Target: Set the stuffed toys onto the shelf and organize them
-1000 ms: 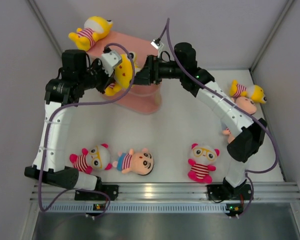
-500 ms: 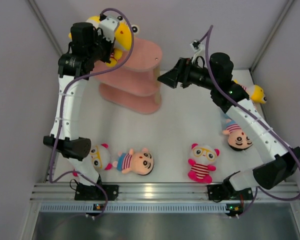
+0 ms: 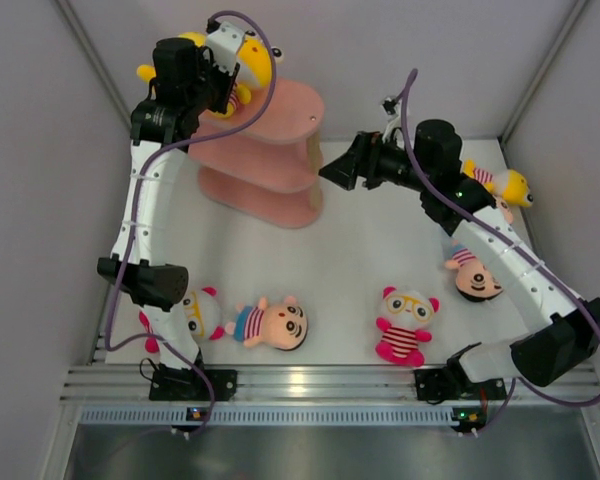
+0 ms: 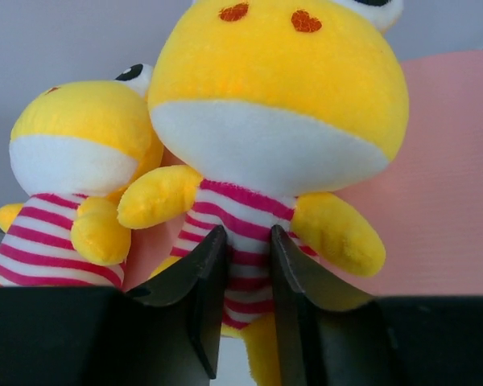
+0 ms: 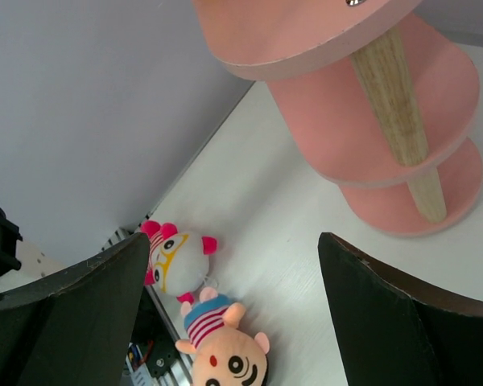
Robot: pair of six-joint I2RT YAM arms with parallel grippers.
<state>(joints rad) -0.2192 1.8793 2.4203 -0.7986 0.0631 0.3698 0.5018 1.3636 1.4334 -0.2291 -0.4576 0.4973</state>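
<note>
Left gripper (image 4: 248, 241): stood at the far left over the shelf's top board, fingers narrowly parted on either side of a yellow toy's striped torso; whether they pinched it cannot be told.
Yellow toy at the fingers (image 4: 278, 104): sat upright on the top board, touching a second yellow toy (image 4: 80, 145) on its left.
Shelf (image 3: 290, 105): stood at far left-centre; the two lower boards appeared bare.
Near-left toys: a glasses toy (image 3: 198, 312), partly hidden by the left arm, lay on the table (image 3: 360, 240) beside a peach-faced toy (image 3: 275, 324).
Near-centre toy (image 3: 405, 325): a second glasses toy lay well apart from the shelf.
Right gripper (image 5: 233, 237): hung right of the shelf, jaws wide, holding nothing.
Right-side toys: a peach-faced toy (image 3: 475, 278) and a third yellow toy (image 3: 508, 185) lay partly under the right arm.
Handling: plush judged light, soft and compressible, with low slip risk.
Grasp point: striped torso recommended, since the large head likely exceeds the jaw span and would tip the toy.
</note>
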